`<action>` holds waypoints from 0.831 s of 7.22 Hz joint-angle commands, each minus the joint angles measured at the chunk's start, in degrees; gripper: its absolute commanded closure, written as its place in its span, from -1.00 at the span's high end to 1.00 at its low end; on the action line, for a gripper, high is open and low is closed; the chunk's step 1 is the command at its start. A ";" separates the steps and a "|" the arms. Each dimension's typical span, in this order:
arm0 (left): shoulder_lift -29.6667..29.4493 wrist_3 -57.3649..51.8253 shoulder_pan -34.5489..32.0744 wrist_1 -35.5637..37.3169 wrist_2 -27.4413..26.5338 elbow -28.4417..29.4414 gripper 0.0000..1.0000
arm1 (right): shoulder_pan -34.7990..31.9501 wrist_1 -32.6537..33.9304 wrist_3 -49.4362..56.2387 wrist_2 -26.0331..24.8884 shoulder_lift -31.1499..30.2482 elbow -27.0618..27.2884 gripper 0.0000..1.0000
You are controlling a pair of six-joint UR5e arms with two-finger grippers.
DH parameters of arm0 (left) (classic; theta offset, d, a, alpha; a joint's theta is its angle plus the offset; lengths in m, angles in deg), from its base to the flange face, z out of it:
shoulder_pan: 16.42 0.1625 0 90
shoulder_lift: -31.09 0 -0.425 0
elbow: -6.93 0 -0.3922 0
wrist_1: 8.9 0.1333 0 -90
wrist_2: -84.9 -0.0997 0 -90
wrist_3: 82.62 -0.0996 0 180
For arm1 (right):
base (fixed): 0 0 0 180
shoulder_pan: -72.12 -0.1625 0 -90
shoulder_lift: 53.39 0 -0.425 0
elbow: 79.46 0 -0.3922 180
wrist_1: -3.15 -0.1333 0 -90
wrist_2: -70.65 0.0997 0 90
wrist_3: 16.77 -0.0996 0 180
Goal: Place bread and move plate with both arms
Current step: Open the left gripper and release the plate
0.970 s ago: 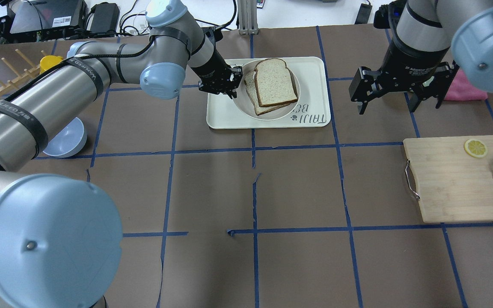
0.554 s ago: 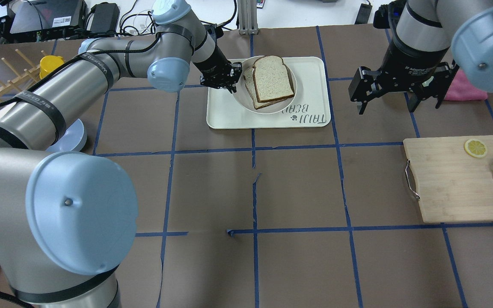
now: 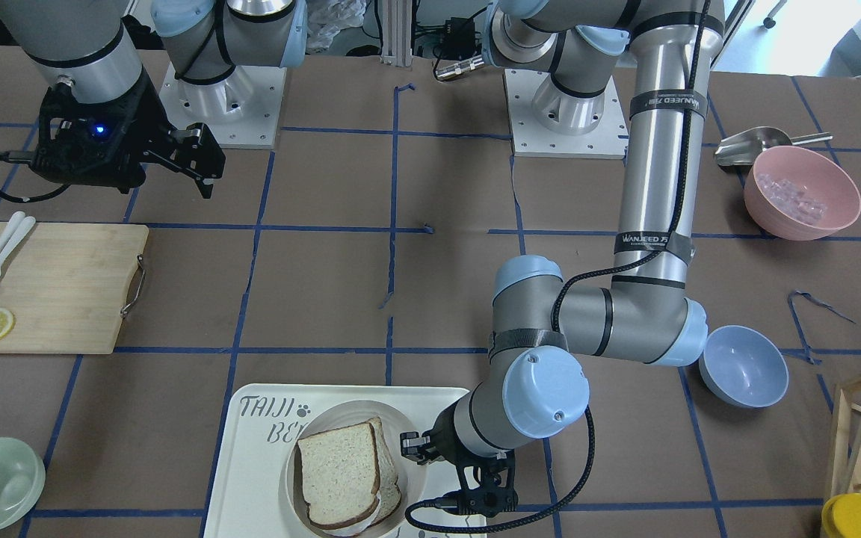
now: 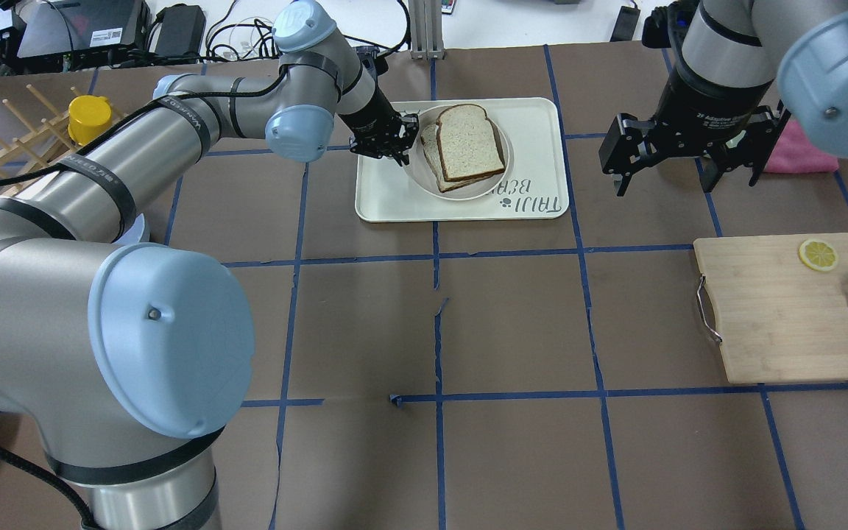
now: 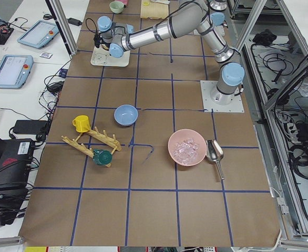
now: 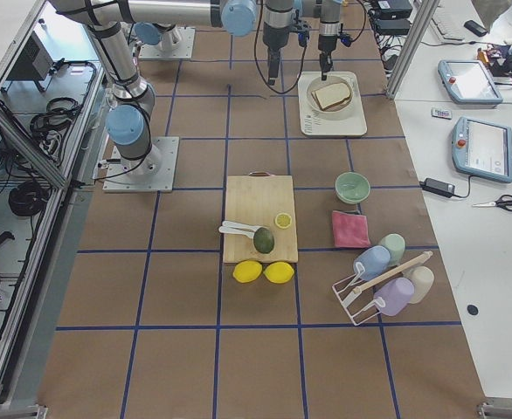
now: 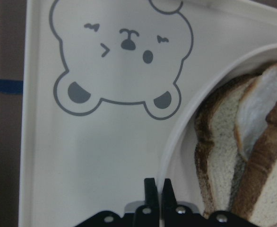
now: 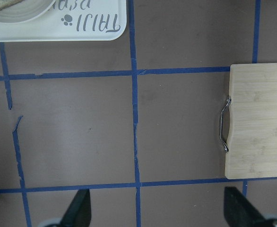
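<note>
- Bread (image 4: pixel 470 140) lies on the plate (image 4: pixel 417 174), on the far tray (image 4: pixel 534 125): placing looks done
- Left gripper (image 4: pixel 397 152) jaws narrow, pinching plate's left rim
- Right gripper (image 4: pixel 687 180) wide, empty, well right; next it likely takes the opposite rim

bread (image 4: pixel 470 140) pale, speckled, dark-brown crust | plate (image 4: pixel 418 175) cream-white | tray (image 4: pixel 387 200) cream, grey bear print (image 7: pixel 122 61) | worktop (image 4: pixel 512 324) brown, blue tape grid | left gripper (image 7: pixel 157 184) black | right gripper (image 4: pixel 687 184) black
</note>
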 commanded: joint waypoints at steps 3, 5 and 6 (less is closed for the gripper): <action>0.47 -0.92 0.00 0.04 -0.24 -0.22 0.17 | 0.11 -0.27 0.09 0.31 -0.09 -0.13 1.00; 2.83 -1.80 -0.09 -1.10 -1.55 0.21 0.32 | 0.02 -0.10 0.09 0.39 -0.01 -0.04 1.00; 5.46 -5.55 -0.26 -3.80 -8.52 -0.66 0.39 | 0.02 -0.01 0.01 0.22 0.00 -0.04 1.00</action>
